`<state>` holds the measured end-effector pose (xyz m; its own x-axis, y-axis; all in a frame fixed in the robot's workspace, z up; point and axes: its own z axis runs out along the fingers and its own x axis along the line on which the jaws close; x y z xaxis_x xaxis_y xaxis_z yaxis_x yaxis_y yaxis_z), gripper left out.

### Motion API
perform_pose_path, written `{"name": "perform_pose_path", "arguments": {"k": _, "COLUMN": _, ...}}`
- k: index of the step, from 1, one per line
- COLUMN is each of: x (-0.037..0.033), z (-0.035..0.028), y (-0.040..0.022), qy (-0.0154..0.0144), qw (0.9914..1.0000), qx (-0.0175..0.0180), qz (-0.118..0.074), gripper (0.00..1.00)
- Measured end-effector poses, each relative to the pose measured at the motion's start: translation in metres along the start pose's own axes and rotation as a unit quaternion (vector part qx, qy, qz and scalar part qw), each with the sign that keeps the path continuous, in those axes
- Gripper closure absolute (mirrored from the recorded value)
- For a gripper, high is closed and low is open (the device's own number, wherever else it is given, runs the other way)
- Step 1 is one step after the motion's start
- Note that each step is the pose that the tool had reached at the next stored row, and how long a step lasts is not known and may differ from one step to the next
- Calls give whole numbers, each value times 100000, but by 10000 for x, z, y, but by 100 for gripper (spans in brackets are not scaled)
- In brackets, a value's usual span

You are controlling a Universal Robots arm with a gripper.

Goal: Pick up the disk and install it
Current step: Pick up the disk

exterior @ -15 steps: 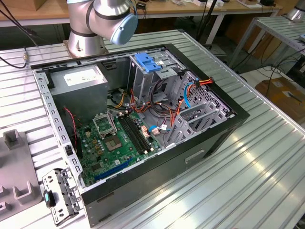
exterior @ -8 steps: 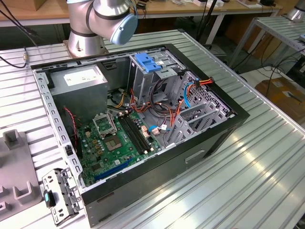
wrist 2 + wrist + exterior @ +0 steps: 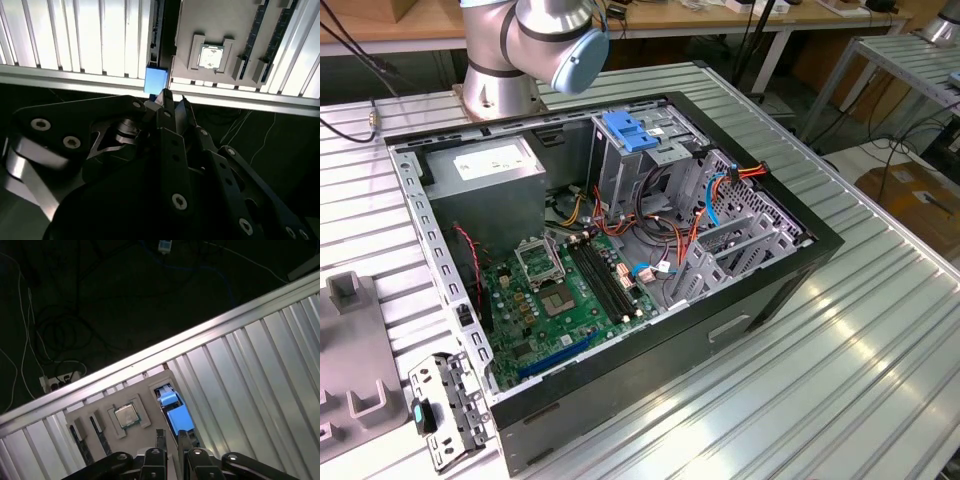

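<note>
Disk (image 3: 175, 412) is standing on edge in a slot at one end of the grey holder (image 3: 145, 392), its long axis running along the table's (image 3: 260, 370) ribs. In the exterior view, that holder is sitting at eight o'clock from the computer case (image 3: 720, 330). My gripper (image 3: 171, 437) is hovering near the disk's blue end, its fingers parted only narrowly and pinching nothing.

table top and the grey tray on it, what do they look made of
Table top: bare metal, likely aluminium, satin finish; its ribbed slats throw bright streaky glare. Grey tray: probably matte plastic, perhaps printed; flat even grey, no shine, moulded pockets.
</note>
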<state>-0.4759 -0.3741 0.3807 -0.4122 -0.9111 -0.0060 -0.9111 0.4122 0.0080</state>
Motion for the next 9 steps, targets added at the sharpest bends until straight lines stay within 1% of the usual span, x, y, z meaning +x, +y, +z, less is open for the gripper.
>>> {"name": "perform_pose_path", "arguments": {"k": 2, "x": 4, "z": 2, "y": 8, "qy": 3, "qw": 99999, "qx": -2, "qz": -476, "gripper": 76}}
{"name": "perform_pose_path", "arguments": {"k": 3, "x": 4, "z": 3, "y": 8, "qy": 11, "qw": 99998, "qx": -9, "qz": -705, "gripper": 75}}
{"name": "perform_pose_path", "arguments": {"k": 4, "x": 4, "z": 10, "y": 8, "qy": 11, "qw": 99988, "qx": -9, "qz": -1542, "gripper": 69}}
{"name": "perform_pose_path", "arguments": {"k": 5, "x": 4, "z": 16, "y": 8, "qy": 15, "qw": 99972, "qx": -12, "qz": -2375, "gripper": 69}}
{"name": "perform_pose_path", "arguments": {"k": 6, "x": 4, "z": 24, "y": 8, "qy": 26, "qw": 99938, "qx": -24, "qz": -3515, "gripper": 62}}
{"name": "perform_pose_path", "arguments": {"k": 9, "x": 4, "z": 51, "y": 8, "qy": 52, "qw": 99775, "qx": -40, "qz": -6698, "gripper": 62}}
